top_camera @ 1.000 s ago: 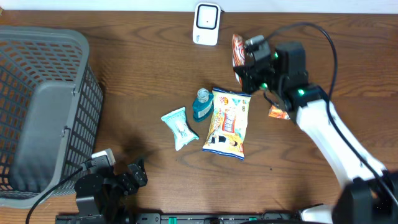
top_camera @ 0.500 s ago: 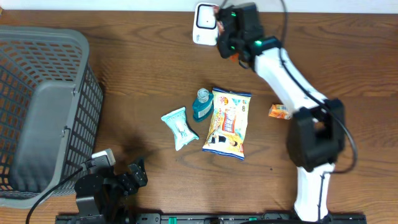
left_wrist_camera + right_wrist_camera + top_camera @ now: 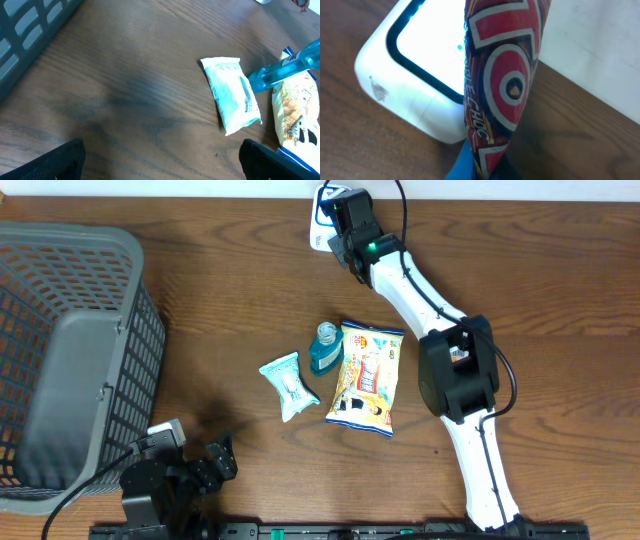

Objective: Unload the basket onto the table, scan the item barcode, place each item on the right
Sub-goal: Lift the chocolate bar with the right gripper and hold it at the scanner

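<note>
One red foil snack packet, pinched by the closed right claw, faces the white boxy scanner — presumably presenting its barcode; left claw gapes empty.

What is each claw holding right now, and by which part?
The right claw is shut on the red snack packet, gripping it by one end, beside the white scanner. The left claw is open and holds nothing.
</note>
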You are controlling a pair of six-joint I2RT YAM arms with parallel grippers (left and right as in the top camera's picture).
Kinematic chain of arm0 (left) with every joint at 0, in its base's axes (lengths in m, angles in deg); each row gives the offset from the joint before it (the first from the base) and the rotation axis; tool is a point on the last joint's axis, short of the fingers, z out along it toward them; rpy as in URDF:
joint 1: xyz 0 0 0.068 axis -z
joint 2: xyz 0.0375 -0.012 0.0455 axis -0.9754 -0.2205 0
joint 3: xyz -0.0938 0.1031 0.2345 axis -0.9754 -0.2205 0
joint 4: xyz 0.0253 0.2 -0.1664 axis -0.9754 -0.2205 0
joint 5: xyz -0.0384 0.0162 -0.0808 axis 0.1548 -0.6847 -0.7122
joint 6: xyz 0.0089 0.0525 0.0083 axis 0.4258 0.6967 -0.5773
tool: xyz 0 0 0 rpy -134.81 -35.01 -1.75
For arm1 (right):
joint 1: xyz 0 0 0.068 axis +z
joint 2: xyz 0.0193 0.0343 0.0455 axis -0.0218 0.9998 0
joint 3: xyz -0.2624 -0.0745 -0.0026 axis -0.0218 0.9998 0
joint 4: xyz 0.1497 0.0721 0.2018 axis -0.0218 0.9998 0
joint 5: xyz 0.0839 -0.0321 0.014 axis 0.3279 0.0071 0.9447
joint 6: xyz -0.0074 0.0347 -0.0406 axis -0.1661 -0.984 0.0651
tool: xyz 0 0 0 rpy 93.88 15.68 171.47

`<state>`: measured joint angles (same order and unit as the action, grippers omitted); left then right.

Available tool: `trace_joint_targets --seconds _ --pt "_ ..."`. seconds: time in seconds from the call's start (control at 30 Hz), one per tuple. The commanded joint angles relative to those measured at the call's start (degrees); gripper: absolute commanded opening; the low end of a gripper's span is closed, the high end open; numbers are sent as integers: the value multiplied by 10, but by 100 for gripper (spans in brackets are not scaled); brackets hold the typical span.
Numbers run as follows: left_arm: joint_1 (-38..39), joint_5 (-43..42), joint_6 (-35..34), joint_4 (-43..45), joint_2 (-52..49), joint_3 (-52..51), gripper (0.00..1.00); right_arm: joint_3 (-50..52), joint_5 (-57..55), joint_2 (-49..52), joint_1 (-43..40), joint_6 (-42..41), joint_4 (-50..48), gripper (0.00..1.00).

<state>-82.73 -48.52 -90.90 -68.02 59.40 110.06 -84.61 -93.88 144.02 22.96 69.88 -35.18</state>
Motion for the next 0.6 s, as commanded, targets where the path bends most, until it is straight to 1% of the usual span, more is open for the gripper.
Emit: trace_joint_targets --seconds 0.0,0.13,0.37,0.5,0.57 --pt "-2 -7 7 0 -1 0 98 -25 -21 -2 4 7 -12 1" --pt "-2 -7 7 0 -1 0 98 -25 -4 -2 7 6 -13 1" --pt "-2 -7 7 0 -1 0 98 -25 37 -1 10 -23 -35 1" --pt "-2 -7 7 0 -1 0 98 -25 14 -2 16 -47 -26 1" --pt "-2 -7 7 0 -1 0 98 -32 -7 -4 16 -70 1 1"
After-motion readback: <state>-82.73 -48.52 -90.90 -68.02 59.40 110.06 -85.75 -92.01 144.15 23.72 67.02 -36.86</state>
